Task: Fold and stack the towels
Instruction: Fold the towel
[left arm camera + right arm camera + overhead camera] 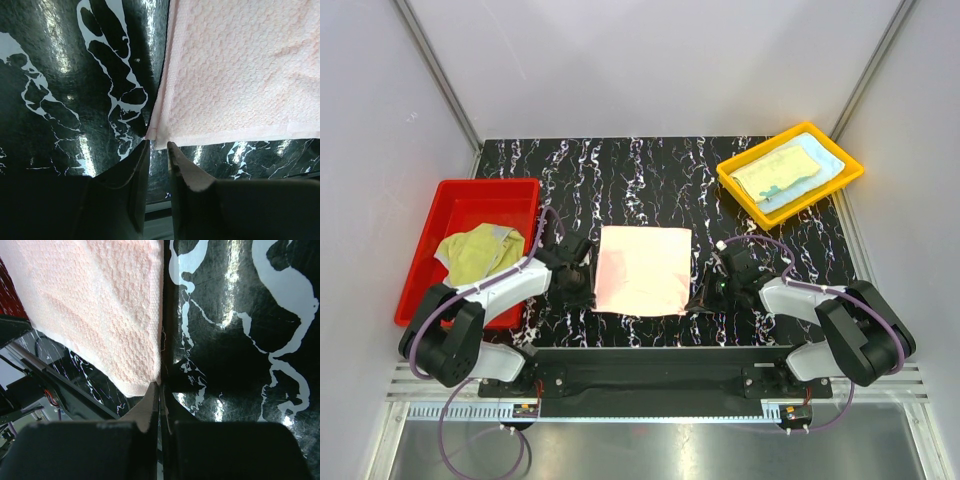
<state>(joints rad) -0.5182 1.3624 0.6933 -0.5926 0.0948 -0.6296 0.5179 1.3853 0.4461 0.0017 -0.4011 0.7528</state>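
Peach-pink towel [642, 270] is lying flat between the arms; left gripper [158, 145], slightly parted, and right gripper [159, 386], pressed together, are each meeting a near corner.

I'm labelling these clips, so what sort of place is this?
Probably a robotics lab test cell: a left robot arm and right robot arm mounted at a black marble-patterned table, plain white panel walls around it, plus a red plastic tray and yellow plastic tray.
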